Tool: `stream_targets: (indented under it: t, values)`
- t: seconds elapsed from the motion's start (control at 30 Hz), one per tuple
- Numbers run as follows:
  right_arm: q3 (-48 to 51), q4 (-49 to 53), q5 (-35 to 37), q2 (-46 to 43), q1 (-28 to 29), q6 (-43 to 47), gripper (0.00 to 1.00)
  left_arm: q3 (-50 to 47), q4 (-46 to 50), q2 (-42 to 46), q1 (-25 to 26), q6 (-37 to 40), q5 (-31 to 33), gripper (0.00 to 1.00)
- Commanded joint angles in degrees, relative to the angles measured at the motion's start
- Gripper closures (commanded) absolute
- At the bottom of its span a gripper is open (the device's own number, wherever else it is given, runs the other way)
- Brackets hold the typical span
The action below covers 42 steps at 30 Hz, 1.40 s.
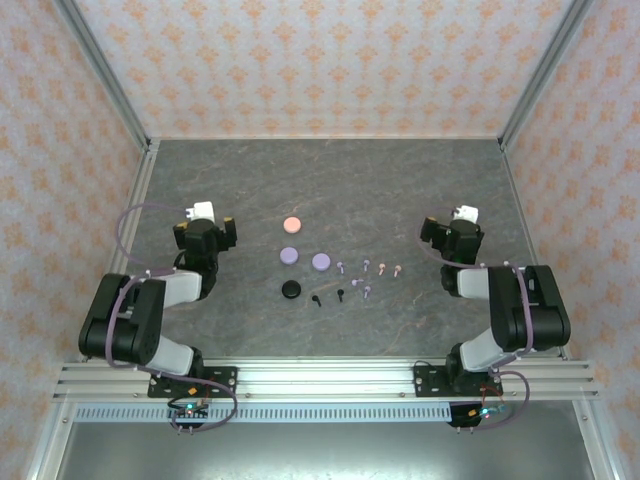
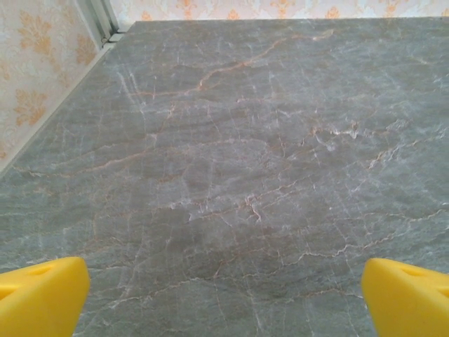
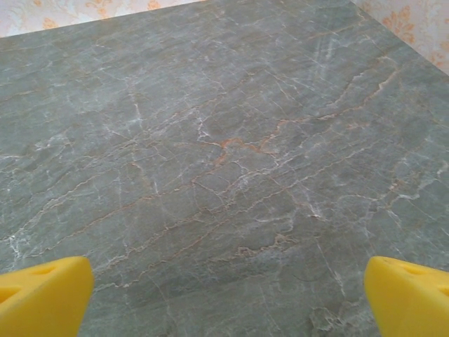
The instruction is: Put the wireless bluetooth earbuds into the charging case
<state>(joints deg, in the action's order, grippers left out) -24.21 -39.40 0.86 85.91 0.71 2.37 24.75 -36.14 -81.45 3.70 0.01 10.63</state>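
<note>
**Asker:** As you look out from your bases, what lies on the table (image 1: 420, 190)?

**Me:** Nearest, midway between my arms, is a black round case (image 1: 291, 289). Two black earbuds (image 1: 316, 299) lie just to its right. A little farther out, the lilac and pink earbuds (image 1: 367, 267) are scattered in a rough row, loose on the grey stone. Level with that row, to its left, two lilac cases (image 1: 288, 255) sit side by side. The pink case (image 1: 292, 224) is farthest.

**Asker:** Counted?

**Me:** Four round cases. About eight earbuds, too tiny for me to be sure of every colour.

**Asker:** And your grippers?

**Me:** My left gripper (image 2: 224, 295) and right gripper (image 3: 228, 295) are both spread wide, with the yellow fingers (image 2: 42, 295) far apart. Neither holds anything. Each is over the stone, well out to either side of the cluster.
</note>
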Motion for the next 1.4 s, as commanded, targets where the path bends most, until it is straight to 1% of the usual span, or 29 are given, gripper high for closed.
stream_targets:
  t: [0.0,0.07,0.13,0.2,0.27,0.3,0.37,0.43,0.5,0.53,0.6,0.7,0.8,0.9,1.07,1.2,1.37]
  values:
    - [-4.7,10.6,1.3,-7.2,0.0,-1.3,0.01,2.6,9.3,9.5,0.0,-1.8,0.8,0.0]
    - [-7.0,18.1,-0.7,-11.0,0.1,-2.6,0.01,5.1,18.5,15.3,0.0,-5.5,1.2,0.0]
    - [-10.3,27.4,-3.8,-14.6,0.0,-4.1,0.01,9.3,30.1,19.7,-0.1,-10.1,-0.6,0.0]
    - [-13.7,36.3,-6.6,-16.9,0.1,-6.6,0.01,12.3,38.4,22.1,0.0,-15.1,-3.5,0.0]
    - [-16.8,44.0,-11.7,-17.7,0.3,-8.5,0.01,13.8,43.7,23.7,0.0,-20.2,-8.1,0.0]
    - [-18.4,47.9,-14.3,-19.0,0.8,-9.1,0.01,14.4,45.7,24.2,0.0,-22.4,-11.0,0.0]
    - [-21.4,55.1,-15.8,-20.0,2.8,-10.4,0.01,14.3,48.0,24.5,0.3,-27.3,-16.0,0.0]
    - [-24.1,61.1,-18.5,-19.5,6.3,-10.4,0.01,12.4,47.2,24.5,1.3,-32.6,-21.3,0.0]
    - [-26.6,65.6,-19.7,-18.4,10.0,-11.5,0.01,10.0,45.6,24.6,3.3,-36.4,-23.5,0.0]
    - [-27.7,67.5,-19.6,-17.4,12.6,-11.9,0.0,8.7,44.7,24.7,4.9,-37.9,-23.6,0.0]
    - [-29.6,69.9,-17.3,-15.3,18.7,-12.2,0.0,7.2,44.1,24.8,7.5,-39.1,-23.2,0.0]
    - [-33.2,72.4,-14.6,-10.2,27.2,-13.2,0.02,5.9,44.4,25.1,10.8,-39.3,-20.3,0.0]
    - [-37.4,73.9,-12.3,-2.7,34.4,-13.2,0.05,5.2,44.2,25.3,11.8,-39.3,-19.2,0.0]
    - [-42.2,74.7,-10.4,5.2,40.1,-12.4,0.08,5.0,45.2,26.0,12.2,-38.3,-17.5,0.0]
    - [-49.4,75.4,-8.0,15.2,44.7,-9.7,0.11,4.8,47.1,27.7,12.3,-37.2,-16.0,0.0]
    - [-54.6,77.5,-7.5,21.9,45.6,-7.5,0.16,4.2,47.5,29.1,12.3,-37.2,-15.5,0.0]
    - [-58.5,78.3,-7.8,27.0,45.8,-6.2,0.21,3.7,48.2,30.5,12.3,-37.3,-14.9,0.0]
